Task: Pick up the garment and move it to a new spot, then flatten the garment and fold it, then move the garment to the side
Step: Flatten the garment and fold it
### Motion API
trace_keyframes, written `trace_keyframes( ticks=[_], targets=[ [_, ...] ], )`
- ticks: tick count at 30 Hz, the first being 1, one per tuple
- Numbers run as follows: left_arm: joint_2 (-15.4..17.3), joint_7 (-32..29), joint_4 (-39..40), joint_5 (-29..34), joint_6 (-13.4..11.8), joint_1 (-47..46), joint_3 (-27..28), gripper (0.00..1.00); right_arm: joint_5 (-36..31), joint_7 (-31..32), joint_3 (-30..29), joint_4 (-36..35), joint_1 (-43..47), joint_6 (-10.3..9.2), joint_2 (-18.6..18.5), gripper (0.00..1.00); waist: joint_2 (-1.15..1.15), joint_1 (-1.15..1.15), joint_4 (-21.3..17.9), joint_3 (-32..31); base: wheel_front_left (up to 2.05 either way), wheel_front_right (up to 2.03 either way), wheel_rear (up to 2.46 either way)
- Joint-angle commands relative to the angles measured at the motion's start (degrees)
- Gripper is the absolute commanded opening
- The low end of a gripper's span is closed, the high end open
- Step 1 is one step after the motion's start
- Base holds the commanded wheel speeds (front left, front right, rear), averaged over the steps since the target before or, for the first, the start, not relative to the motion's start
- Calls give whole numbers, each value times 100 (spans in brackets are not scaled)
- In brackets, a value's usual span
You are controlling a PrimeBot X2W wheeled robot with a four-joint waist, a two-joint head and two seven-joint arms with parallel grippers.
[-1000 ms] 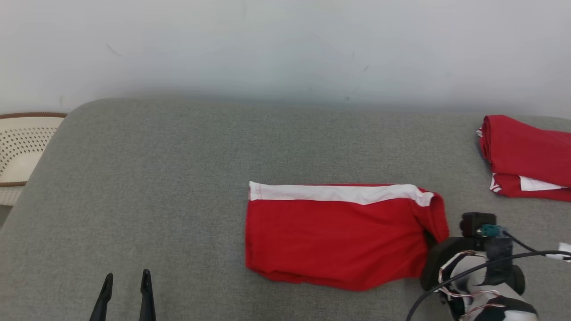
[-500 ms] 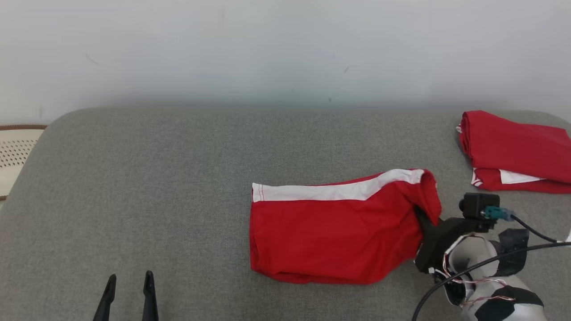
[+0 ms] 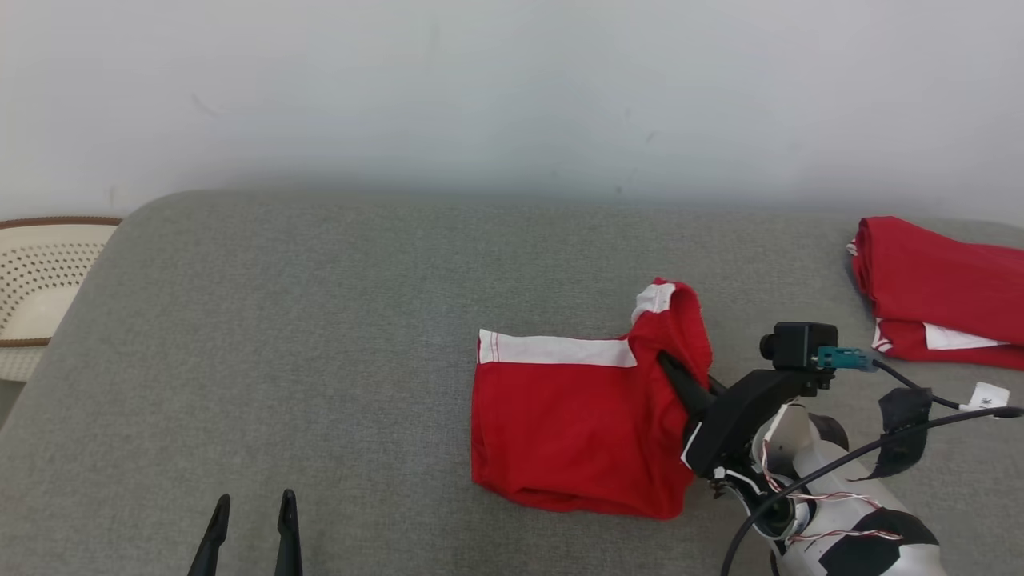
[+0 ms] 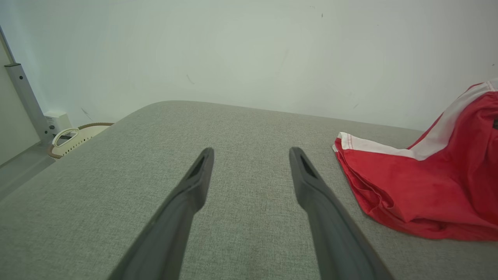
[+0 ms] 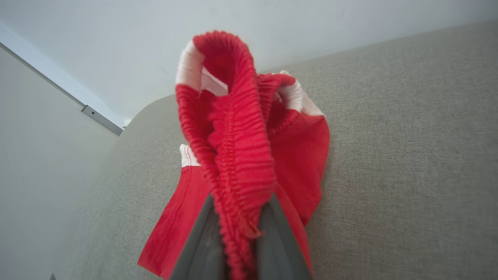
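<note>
The garment (image 3: 576, 424) is a pair of red shorts with a white side stripe, lying on the grey cushion (image 3: 320, 360). My right gripper (image 3: 668, 368) is shut on its elastic waistband (image 5: 237, 155), which is lifted and carried leftward over the rest of the cloth. The leg end still rests flat on the cushion. In the right wrist view the ribbed waistband bunches up between my two fingers (image 5: 202, 241). My left gripper (image 3: 250, 524) stands open at the lower left, well clear of the garment (image 4: 420, 186), with nothing between its fingers (image 4: 311, 182).
A second red and white garment (image 3: 936, 288) lies folded at the cushion's far right. A cream perforated basket (image 3: 40, 280) sits off the cushion's left edge. A pale wall runs along the back. Bare cushion stretches left of the shorts.
My right gripper has lifted the waistband and drawn it leftward, so the shorts' right end now folds up and over. The head camera shifted a little. The left gripper stayed open.
</note>
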State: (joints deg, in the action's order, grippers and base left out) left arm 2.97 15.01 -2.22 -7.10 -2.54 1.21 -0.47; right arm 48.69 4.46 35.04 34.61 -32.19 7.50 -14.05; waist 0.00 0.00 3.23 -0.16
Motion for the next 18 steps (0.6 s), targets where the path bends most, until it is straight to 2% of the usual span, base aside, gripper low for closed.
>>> trace_keyframes(
  ticks=[1,7,18],
  targets=[
    [-3,23,-32,-2,16,14,-13,100,26,39,31,-3,40,-1,40,0,0,0,67,4,0,0,0],
    [-6,23,-95,-63,25,-100,-128,100,164,271,66,146,-152,-1,273,0,0,0,264,55,0,0,0],
    [-7,23,-229,-243,-84,-285,-489,100,-51,369,42,895,-542,0,669,0,0,0,614,196,0,0,0]
  ],
)
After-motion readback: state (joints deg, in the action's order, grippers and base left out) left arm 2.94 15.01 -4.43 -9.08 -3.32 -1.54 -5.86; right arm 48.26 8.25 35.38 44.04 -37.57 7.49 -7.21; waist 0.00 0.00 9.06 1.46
